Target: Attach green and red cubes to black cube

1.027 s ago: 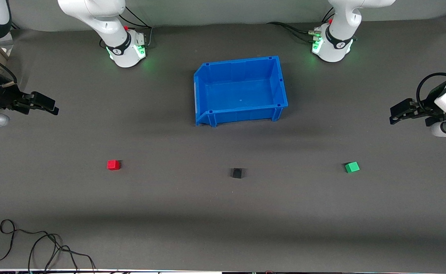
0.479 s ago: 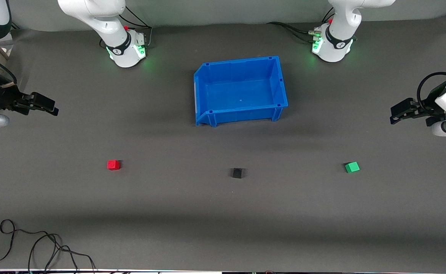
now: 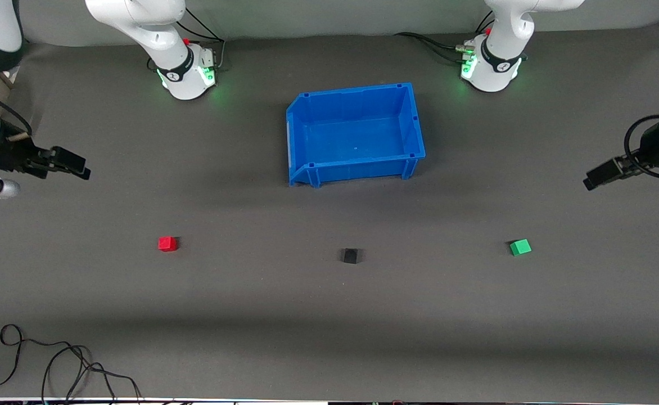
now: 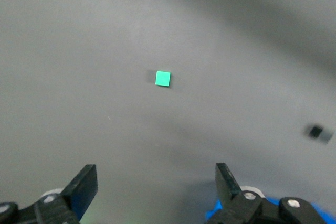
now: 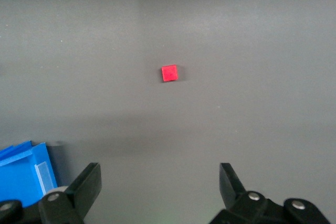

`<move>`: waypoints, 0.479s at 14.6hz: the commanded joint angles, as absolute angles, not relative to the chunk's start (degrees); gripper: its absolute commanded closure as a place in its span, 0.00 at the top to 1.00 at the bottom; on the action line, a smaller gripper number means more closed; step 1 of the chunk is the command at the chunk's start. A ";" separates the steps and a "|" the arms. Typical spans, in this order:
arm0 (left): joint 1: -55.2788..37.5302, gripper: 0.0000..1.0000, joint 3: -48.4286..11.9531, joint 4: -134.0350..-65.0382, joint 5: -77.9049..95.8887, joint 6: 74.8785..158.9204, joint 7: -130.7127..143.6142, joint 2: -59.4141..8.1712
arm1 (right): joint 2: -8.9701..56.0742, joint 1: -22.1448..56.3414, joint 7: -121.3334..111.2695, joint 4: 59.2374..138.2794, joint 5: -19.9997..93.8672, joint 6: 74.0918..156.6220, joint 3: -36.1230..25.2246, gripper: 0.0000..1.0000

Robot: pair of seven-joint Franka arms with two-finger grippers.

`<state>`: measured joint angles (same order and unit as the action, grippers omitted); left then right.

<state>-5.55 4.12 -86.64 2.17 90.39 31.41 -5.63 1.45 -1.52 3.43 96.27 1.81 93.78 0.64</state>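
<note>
- Green cube (image 4: 163,78) sits well below the left gripper (image 4: 155,182), whose jaws are spread; a crooked drop could knock it away.
- Red cube (image 5: 169,73) lies under the wide-open right gripper (image 5: 160,184); same risk.
- Black cube (image 3: 350,256) could slide when pushed.

- Red cube (image 3: 167,243): flat on my counter, toward my right arm's end.
- Black cube (image 3: 350,256): between them, apart from both.
- Green cube (image 3: 520,247): toward my left arm's end.

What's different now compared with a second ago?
Both arms shifted slightly: the left gripper turned and the right gripper moved a little, both open, holding nothing. The red cube, black cube, green cube and blue bin stayed put.
</note>
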 commanded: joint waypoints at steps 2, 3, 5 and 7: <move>-4.49 1.00 4.39 -85.69 9.56 89.73 59.44 -7.99 | 7.37 -1.67 3.16 96.50 1.85 98.42 0.88 1.00; -3.00 1.00 4.31 -85.69 11.58 89.91 64.90 -8.69 | 8.95 -1.76 3.16 97.37 1.85 100.61 0.88 1.00; -2.03 1.00 4.39 -85.69 14.23 90.18 71.52 -9.66 | 11.06 -1.76 3.25 99.92 1.85 105.71 0.88 1.00; 0.86 1.00 4.39 -85.78 18.43 90.61 76.00 -10.54 | 12.30 -1.76 3.16 104.74 1.85 112.81 0.79 1.00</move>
